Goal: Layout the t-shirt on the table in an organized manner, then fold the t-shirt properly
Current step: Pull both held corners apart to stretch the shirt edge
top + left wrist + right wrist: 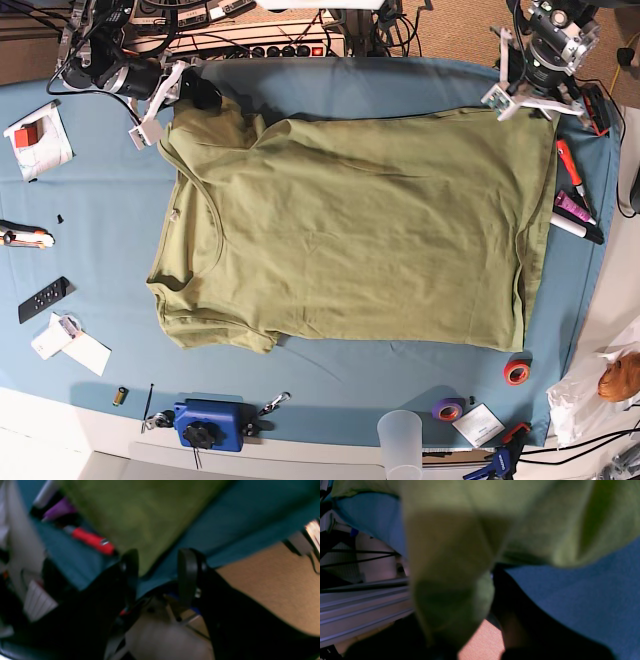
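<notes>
The t-shirt [350, 230] lies spread across the middle of the table [100, 180]. At upper right, the left gripper [157, 575] has its jaws spread, empty, just off the hem corner. At upper left, the right gripper [195, 92] pinches the shoulder, probably to tug it flat.

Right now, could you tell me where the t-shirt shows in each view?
Left wrist: t-shirt, top centre, its corner between the open left gripper.
Right wrist: fills the top, a fold hanging centre.
Base: spread flat mid-table.
Shared landmark: the teal table.
</notes>
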Robot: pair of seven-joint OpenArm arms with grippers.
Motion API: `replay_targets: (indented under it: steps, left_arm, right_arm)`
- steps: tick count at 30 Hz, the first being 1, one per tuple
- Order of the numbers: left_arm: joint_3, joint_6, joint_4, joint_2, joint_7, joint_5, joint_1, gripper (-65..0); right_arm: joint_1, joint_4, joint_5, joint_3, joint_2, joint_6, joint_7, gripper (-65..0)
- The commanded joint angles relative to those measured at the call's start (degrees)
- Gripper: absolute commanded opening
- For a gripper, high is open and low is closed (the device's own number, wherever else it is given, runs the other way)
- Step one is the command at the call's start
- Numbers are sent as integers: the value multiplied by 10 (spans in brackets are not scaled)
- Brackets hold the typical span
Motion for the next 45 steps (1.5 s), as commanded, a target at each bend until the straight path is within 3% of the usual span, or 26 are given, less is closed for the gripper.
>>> replay_targets:
  steps: [1,11,16,20,22,23,27,33,40,45]
  left_arm:
    - [-4,0,-1,-7,-17,5,2,-390]
    - [-4,-4,-136,-7,-30,12,-70,-390]
    - [-4,-4,-144,-6,-21,9,-79,-404]
    - [-4,1,-140,-6,23,-10,-79,-542]
    - [-4,24,-139,-6,32,-19,-79,-633]
    - [-4,38,-137,-6,34,-18,-79,-650]
    - [-4,75,-122,2,52,-12,-79,-650]
    - [-4,100,-68,3,70,-12,-72,-650]
    - [-4,101,-34,3,71,-12,-42,-650]
    - [-4,102,-34,3,85,-10,-32,-650]
  right_arm:
    - [-5,0,-40,0,5,-4,-24,-650]
    - [-5,0,-40,0,5,-4,-24,-650]
    - [-5,0,-18,0,5,-4,-25,-650]
    - [-5,1,37,0,5,-4,-33,-650]
    - [-5,1,55,0,5,-4,-33,-650]
    - [-5,1,60,0,5,-4,-33,-650]
    - [-6,1,85,0,5,-4,-33,-650]
    - [-7,27,106,42,5,-4,-33,-650]
    - [-6,37,105,144,5,-4,-33,-650]
    - [-6,37,106,176,5,-4,-33,-650]
